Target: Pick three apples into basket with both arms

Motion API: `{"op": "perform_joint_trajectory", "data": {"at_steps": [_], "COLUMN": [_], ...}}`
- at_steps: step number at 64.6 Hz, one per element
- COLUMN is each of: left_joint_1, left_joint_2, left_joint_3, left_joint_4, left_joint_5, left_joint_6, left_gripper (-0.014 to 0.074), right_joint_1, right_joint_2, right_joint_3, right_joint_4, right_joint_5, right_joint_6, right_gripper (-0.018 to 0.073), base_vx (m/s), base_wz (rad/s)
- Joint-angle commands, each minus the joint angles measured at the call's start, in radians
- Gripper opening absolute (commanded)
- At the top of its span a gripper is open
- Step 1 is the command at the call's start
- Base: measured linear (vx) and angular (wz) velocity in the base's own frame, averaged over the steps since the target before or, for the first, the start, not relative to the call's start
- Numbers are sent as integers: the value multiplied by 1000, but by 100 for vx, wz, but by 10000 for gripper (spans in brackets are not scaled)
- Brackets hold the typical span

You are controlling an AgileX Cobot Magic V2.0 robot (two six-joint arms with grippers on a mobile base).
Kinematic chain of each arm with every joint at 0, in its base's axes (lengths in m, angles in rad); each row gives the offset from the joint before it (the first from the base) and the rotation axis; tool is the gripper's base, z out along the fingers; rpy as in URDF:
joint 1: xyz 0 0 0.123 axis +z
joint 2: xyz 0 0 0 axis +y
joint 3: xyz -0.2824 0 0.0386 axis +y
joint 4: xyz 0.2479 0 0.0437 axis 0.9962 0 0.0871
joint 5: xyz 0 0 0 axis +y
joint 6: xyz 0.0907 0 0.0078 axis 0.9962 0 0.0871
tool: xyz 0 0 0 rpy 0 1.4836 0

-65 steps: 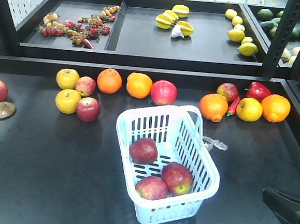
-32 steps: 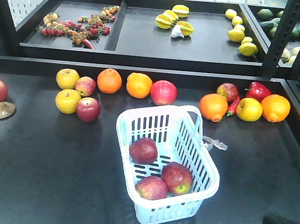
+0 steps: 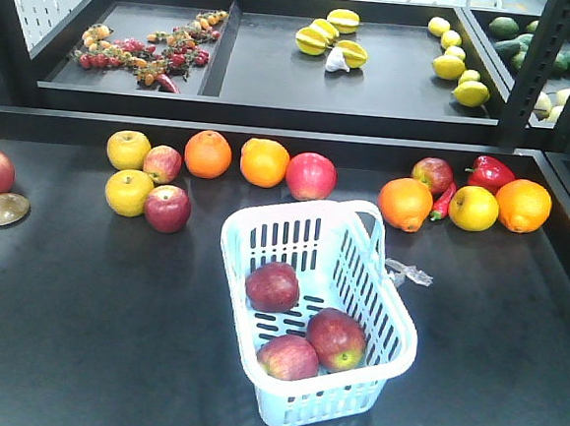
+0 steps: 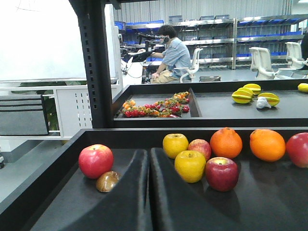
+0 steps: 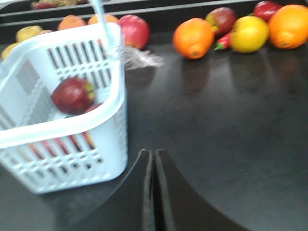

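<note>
Three dark red apples (image 3: 301,325) sit inside pale blue basket (image 3: 264,229), mid-table; task looks done. Left gripper (image 4: 149,192) fingers pressed together, empty, raised over near side of table, well away from yellow apples (image 4: 189,165). Right gripper (image 5: 154,190) likewise closed on nothing, well to the right of basket.

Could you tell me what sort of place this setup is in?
Probably a robotics lab or workshop: a person sits at a desk, blue-bin shelving lines the back wall, and fruit lies on black trays.
</note>
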Motion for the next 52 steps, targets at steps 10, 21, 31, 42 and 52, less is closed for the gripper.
{"op": "perform_joint_trajectory", "data": {"at_steps": [10, 21, 31, 42, 52], "left_joint_1": [0, 0, 0, 0, 0], "left_joint_2": [-15, -15, -15, -15, -15], "left_joint_3": [21, 21, 21, 21, 21], "left_joint_4": [-10, -10, -10, -10, -10], "left_joint_5": [-78, -78, -78, -78, -78], "left_joint_6": [-3, -3, -3, -3, -3], "left_gripper": [-6, -6, -6, -6, -6], "right_joint_1": [-187, -261, -298, -304, -304], "right_joint_2": [-154, -187, -187, -187, -187], "right_joint_3": [7, 8, 8, 8, 8], "right_joint_4": [-57, -64, -89, -94, -94], "right_joint_5": [-103, -135, -211, -257, -261], "right_joint_6": [-7, -7, -7, -15, -15], "right_gripper": [-5, -5, -5, -5, -5], "base_vx": [0, 0, 0, 0, 0], "base_wz": [0, 0, 0, 0, 0]}}
